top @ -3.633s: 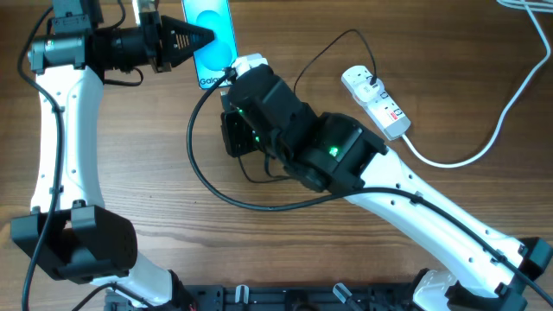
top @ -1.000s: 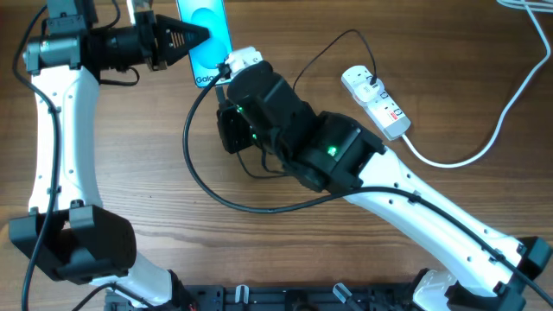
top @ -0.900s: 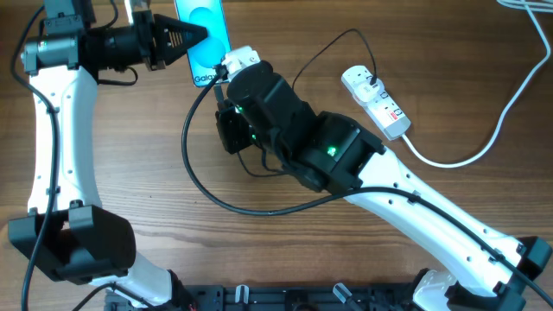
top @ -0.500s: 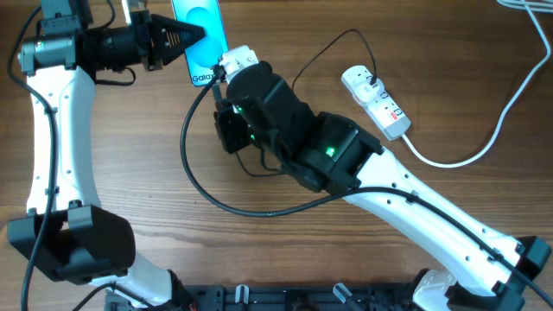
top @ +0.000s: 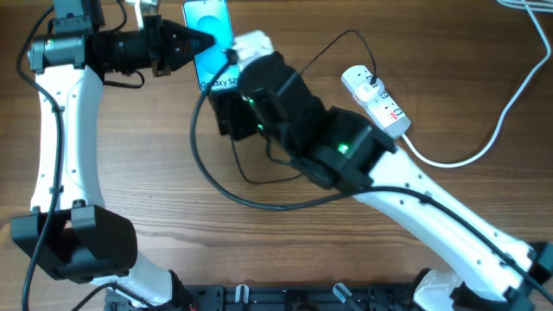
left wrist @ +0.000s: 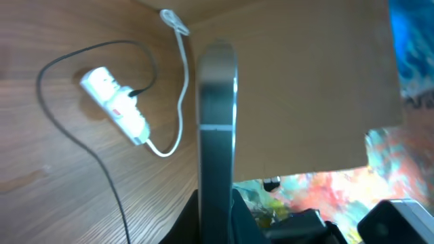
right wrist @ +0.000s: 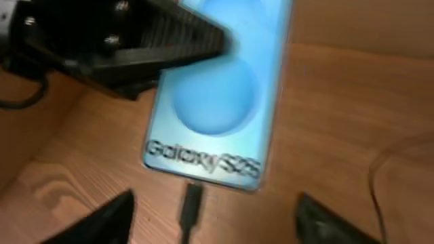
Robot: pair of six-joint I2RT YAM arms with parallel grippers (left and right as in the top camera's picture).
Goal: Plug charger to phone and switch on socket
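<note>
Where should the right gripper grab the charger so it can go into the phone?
Pinch the charger on its dark plug tip, coming from the phone's lettered end: the tip points at that edge, between the right gripper's spread fingers.

At the far edge of the table (top: 130, 199), left of the middle: the phone (top: 213, 34), with the left gripper (top: 207, 41) against its left side. Just before its near end: the plug tip (right wrist: 192, 203) of the charger (top: 193, 138), between the spread fingers of the right gripper (right wrist: 217, 203). From there, looping toward the middle of the table, under the right arm, then back to the socket (top: 377, 102). Right of the middle, nearer the far edge, with the white cord (top: 488, 142) off toward the far right corner.
</note>
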